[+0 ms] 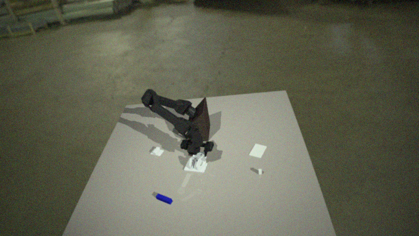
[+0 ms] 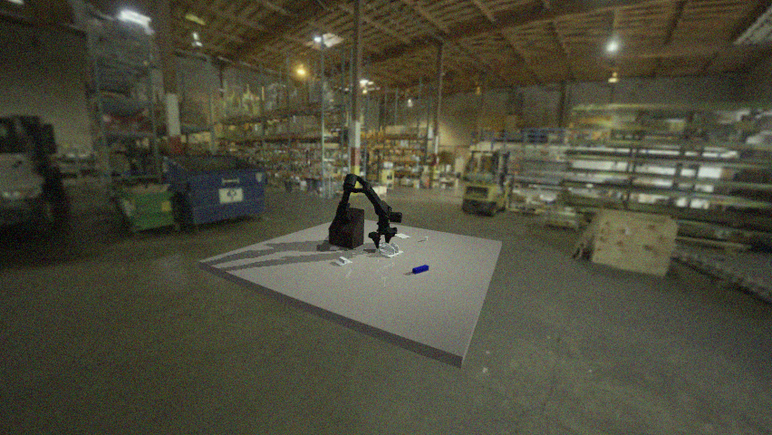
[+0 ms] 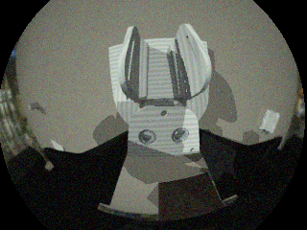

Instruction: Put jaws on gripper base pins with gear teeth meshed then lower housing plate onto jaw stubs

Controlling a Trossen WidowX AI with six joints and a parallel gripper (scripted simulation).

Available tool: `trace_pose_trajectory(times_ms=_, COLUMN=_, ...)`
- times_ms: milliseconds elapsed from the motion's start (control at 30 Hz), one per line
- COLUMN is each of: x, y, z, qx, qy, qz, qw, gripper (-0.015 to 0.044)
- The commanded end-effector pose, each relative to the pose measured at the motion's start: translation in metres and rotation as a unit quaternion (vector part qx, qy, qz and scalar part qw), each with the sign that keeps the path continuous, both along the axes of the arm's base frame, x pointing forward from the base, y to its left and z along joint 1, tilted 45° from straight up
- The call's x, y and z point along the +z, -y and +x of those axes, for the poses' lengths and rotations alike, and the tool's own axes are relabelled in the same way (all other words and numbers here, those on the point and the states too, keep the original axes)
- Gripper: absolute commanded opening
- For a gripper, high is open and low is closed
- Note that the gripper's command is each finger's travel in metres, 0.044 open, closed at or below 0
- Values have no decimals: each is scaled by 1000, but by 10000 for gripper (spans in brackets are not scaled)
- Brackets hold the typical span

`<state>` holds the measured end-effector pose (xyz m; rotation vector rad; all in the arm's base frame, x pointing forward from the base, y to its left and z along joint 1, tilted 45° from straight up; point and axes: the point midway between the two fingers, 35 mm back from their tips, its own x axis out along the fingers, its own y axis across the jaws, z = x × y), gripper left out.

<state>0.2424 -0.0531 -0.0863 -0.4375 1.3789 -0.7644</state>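
Observation:
My gripper [image 1: 198,153] [image 3: 163,133] is shut on the housing plate [image 3: 164,126], a pale plate with two round holes. The gripper base [image 3: 114,72] [image 1: 188,169] stands on the table just in front of the plate. The left jaw [image 3: 129,64] and the right jaw [image 3: 196,62], two upright curved white parts, stand side by side on the base and apart from each other. In the wrist view, the plate's front edge overlaps the rear of the base and hides the pins, stubs and gear teeth. I cannot tell whether the plate touches the stubs or whether the teeth mesh.
A small white part [image 1: 157,151] [image 2: 342,261] [image 3: 270,121] lies to one side. A pale flat plate [image 1: 258,150] and a small white cylinder [image 1: 259,171] are on the other. A blue block [image 1: 164,198] [image 2: 419,268] lies beyond the base. A dark brown box [image 1: 203,124] [image 2: 351,229] stands beside the arm.

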Motion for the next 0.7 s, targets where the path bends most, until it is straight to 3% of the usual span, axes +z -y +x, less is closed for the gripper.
trace_pose_trajectory(times_ms=0, x=-1, y=2, z=-1, qx=4, qy=-4, qz=-3, qw=1000, gripper=351)
trace_pose_trajectory(times_ms=667, x=-3, y=4, z=-1, qx=5, qy=-6, qz=-3, qw=1000, gripper=351)
